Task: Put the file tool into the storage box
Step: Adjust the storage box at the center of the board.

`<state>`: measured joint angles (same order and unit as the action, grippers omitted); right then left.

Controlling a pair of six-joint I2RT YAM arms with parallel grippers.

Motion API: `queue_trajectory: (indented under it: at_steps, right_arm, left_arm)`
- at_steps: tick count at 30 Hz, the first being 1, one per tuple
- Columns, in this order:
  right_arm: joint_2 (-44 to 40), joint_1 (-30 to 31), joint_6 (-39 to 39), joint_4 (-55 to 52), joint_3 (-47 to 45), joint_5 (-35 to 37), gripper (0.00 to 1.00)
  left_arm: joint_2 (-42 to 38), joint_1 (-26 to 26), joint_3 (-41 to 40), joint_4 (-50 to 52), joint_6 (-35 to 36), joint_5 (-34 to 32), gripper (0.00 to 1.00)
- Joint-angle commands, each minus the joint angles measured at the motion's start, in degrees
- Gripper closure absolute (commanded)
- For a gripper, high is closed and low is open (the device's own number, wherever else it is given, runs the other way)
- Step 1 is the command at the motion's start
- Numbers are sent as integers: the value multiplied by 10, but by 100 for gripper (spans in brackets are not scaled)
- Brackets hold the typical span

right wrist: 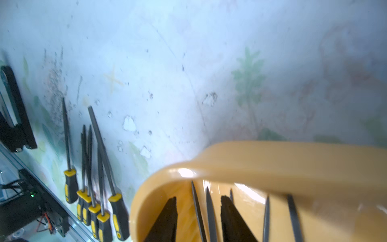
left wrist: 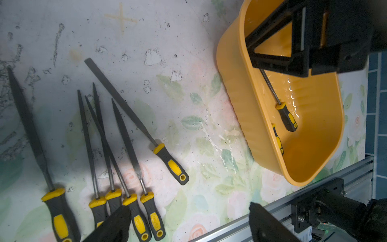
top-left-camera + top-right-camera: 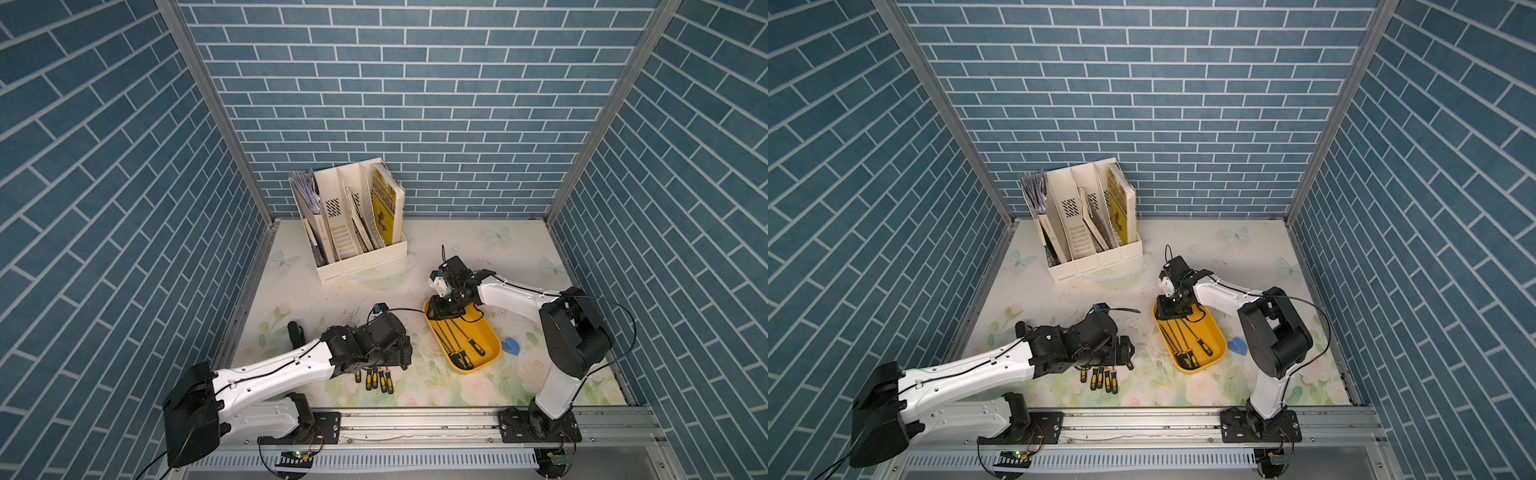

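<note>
The orange-yellow storage box (image 3: pixel 495 338) (image 3: pixel 1220 337) lies right of centre with several black-and-yellow files (image 3: pixel 457 337) (image 3: pixel 1183 337) inside. My right gripper (image 1: pixel 198 198) reaches into its far end (image 1: pixel 272 159), open; two file blades (image 1: pixel 210 209) lie loose between its fingers (image 2: pixel 272 62). A row of several more files (image 3: pixel 376 378) (image 3: pixel 1100 378) (image 2: pixel 125 130) (image 1: pixel 100 167) lies on the table to the box's left. My left gripper (image 2: pixel 188 206) (image 3: pixel 401 357) hovers over their handles, open wide and holding nothing.
A white magazine organizer (image 3: pixel 353 224) with books stands at the back. A small blue object (image 3: pixel 635 346) lies right of the box. A black cylinder (image 3: pixel 295 332) stands by the left wall. The aluminium rail (image 3: pixel 415 424) runs along the front edge.
</note>
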<state>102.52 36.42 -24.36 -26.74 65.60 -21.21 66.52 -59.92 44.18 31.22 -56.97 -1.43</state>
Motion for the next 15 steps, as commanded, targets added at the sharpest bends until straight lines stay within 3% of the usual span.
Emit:
queue_trajectory:
  at_steps: [1,8,15]
  right_arm:
    - [13,-10,-46,27,19,-15,62]
    - [25,-49,-74,50,21,1,62]
    - [25,-85,-90,70,19,-9,62]
  left_arm:
    - [6,2,-4,5,0,-2,7]
    - [28,0,3,-6,-1,1,7]
    - [101,-16,40,-2,-17,3,7]
